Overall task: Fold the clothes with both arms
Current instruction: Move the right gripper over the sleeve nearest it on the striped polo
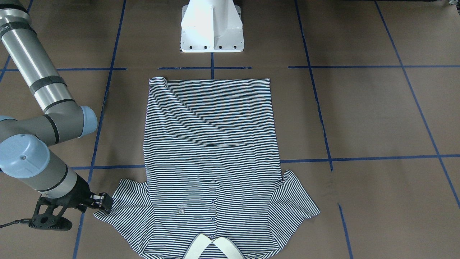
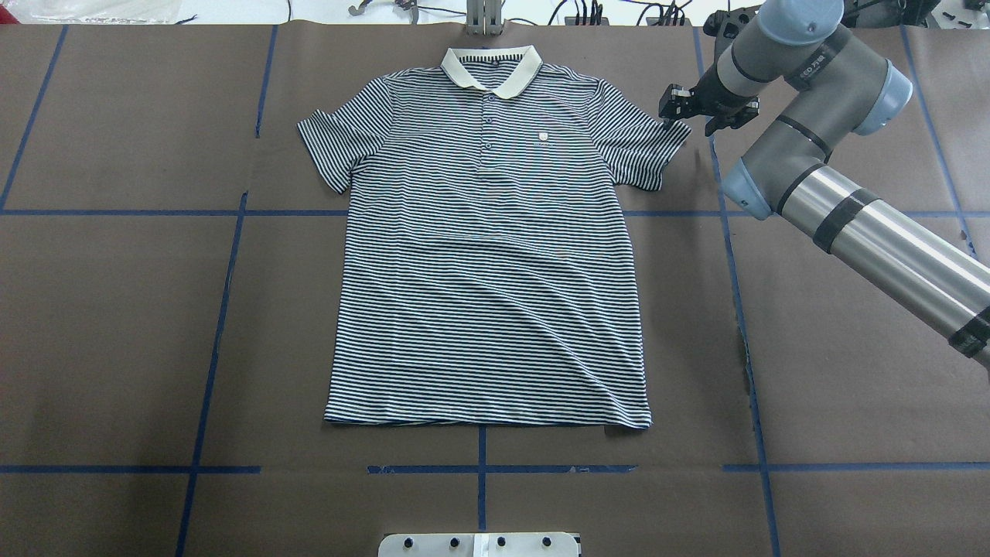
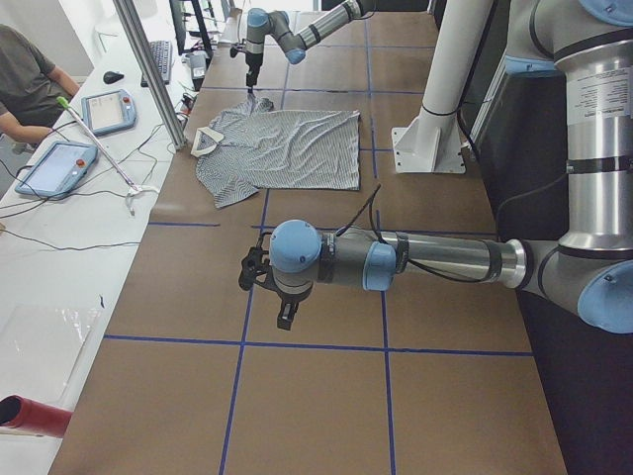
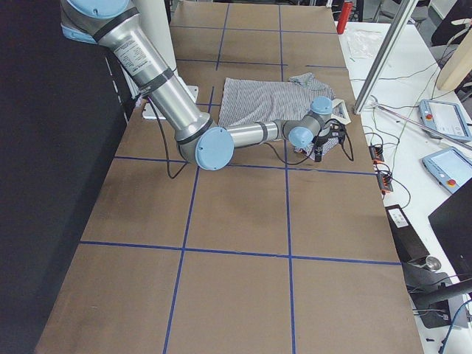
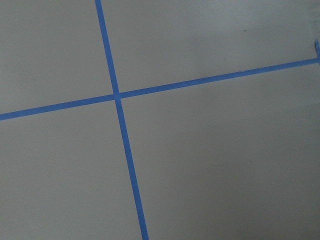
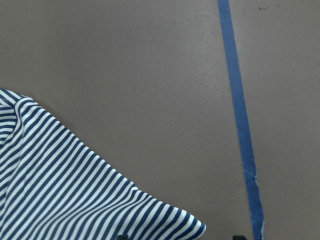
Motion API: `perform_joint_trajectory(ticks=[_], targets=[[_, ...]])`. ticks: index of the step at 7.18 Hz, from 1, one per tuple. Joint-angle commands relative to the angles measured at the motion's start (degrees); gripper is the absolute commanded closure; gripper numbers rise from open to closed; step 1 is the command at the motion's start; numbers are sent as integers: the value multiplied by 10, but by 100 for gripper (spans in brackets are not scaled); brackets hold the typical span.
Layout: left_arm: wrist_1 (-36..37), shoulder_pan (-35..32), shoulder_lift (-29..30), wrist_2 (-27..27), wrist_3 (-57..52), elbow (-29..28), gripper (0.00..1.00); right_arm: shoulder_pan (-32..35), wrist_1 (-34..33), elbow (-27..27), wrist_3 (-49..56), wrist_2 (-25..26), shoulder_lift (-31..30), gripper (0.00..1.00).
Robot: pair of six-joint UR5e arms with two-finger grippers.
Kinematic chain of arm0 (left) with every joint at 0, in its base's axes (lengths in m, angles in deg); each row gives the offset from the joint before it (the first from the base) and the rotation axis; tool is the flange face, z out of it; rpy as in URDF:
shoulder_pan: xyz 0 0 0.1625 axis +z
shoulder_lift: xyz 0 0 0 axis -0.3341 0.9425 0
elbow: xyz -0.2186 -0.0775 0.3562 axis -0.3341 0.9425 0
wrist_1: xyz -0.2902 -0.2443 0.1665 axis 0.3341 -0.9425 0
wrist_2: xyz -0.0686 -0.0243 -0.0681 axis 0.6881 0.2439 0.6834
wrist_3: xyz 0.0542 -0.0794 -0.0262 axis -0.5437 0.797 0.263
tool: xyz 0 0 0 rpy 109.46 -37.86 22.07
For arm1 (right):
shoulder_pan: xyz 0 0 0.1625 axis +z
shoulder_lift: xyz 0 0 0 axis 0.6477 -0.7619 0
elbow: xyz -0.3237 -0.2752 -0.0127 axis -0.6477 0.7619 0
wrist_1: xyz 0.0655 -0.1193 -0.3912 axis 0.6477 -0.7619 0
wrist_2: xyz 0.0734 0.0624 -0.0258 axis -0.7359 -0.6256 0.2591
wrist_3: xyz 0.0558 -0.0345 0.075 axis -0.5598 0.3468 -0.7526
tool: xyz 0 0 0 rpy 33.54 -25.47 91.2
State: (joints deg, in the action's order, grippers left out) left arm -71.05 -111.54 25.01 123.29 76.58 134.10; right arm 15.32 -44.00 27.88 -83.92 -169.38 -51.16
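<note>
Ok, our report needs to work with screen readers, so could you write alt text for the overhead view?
A navy-and-white striped polo shirt lies flat and face up on a brown table gridded with blue tape, cream collar toward the far edge. The right arm reaches in from the right, its gripper at that side's sleeve tip.

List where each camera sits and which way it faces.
Front-facing: across the table, facing the base; right arm.
Overhead: from behind, down on the shirt; right arm.
Exterior left: table's end; left arm near.
Exterior right: opposite end; right arm near.
Left wrist: down on tape; no body.
Right wrist: down on the sleeve.
Front-facing, overhead share the shirt.
</note>
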Motion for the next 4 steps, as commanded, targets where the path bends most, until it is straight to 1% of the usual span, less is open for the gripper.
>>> perform_joint_trajectory(ticks=[1, 3, 4], targets=[[0, 0, 0, 0, -1, -1, 0, -7, 6, 16, 4, 26, 8, 30], [0, 0, 0, 0, -1, 0, 0, -8, 8, 25, 3, 33, 10, 36], [0, 0, 0, 0, -1, -1, 0, -8, 9, 25, 3, 33, 11, 47]])
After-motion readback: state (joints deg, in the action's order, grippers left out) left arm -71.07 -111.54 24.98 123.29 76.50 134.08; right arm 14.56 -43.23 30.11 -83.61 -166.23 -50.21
